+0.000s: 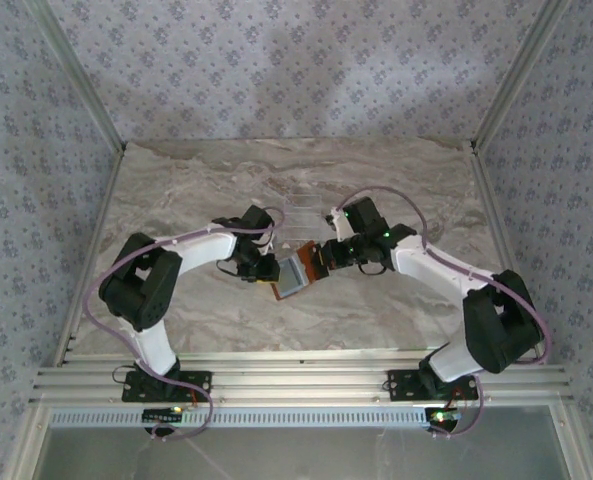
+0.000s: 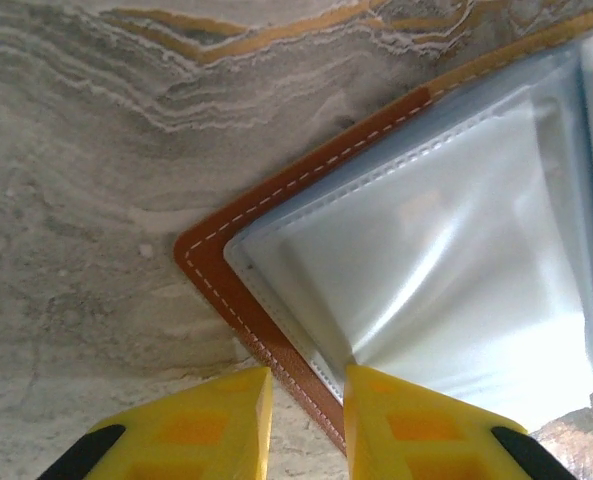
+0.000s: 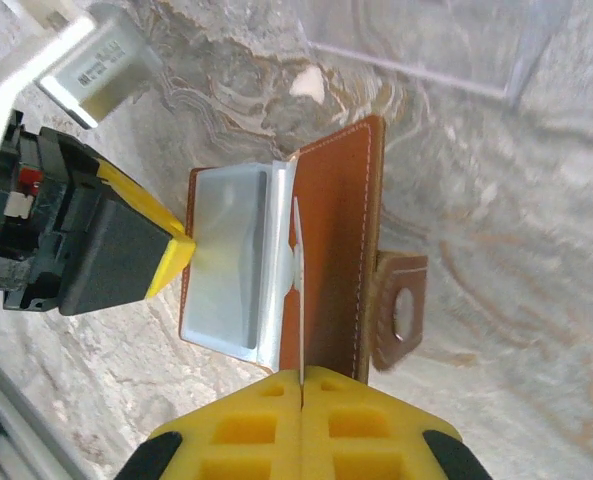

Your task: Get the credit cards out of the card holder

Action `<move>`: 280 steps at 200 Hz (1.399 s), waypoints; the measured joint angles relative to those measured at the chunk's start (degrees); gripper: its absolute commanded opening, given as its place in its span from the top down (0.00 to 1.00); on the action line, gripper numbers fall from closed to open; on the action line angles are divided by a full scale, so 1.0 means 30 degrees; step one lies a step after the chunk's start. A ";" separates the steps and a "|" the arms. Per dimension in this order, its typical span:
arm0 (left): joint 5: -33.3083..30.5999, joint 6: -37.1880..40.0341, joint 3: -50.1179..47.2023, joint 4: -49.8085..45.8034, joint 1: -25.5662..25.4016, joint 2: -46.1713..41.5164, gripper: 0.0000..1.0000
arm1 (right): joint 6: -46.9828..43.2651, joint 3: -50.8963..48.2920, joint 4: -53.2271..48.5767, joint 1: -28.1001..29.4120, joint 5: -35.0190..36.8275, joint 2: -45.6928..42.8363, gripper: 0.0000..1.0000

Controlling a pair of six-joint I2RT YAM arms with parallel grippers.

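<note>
- The brown leather card holder (image 1: pixel 294 272) lies open at mid-bench between the 2 grippers. Its grey-blue lining (image 2: pixel 426 250) faces up, and a strap tab (image 3: pixel 401 315) sticks out from the brown flap's outer edge.
- A whitish credit card (image 3: pixel 298 280), seen edge-on, stands out of the card holder along the fold beside the brown flap.
- Left gripper (image 2: pixel 308 385): jaws part open, at the card holder's stitched brown edge close to a corner.
- Right gripper (image 3: pixel 303 378): jaws pressed together on the near end of the whitish credit card.
- Both arms reach inward from their bases, elbows bent outward, wrists meeting at the card holder.
- A clear plastic stand (image 1: pixel 301 200) sits just behind them on the marble bench (image 1: pixel 176 200).
</note>
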 measured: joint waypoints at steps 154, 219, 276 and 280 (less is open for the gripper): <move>-0.0408 0.1268 0.1865 -0.0933 0.0087 0.1064 0.70 | -1.4192 0.7657 -0.4932 0.0947 0.4495 0.2769 1.00; -0.1399 0.1107 0.1661 -0.1413 0.0335 -0.0226 0.68 | -2.0174 1.1555 -0.7074 0.0816 0.4342 0.7096 1.00; -0.1858 0.1035 0.0262 -0.1501 0.0743 -0.2535 0.68 | -2.2986 1.6211 -0.9063 0.0692 0.4350 1.0965 1.00; -0.1865 0.1035 0.0146 -0.1508 0.0772 -0.2594 0.68 | -2.3059 1.6436 -0.9165 0.0692 0.4357 1.1154 1.00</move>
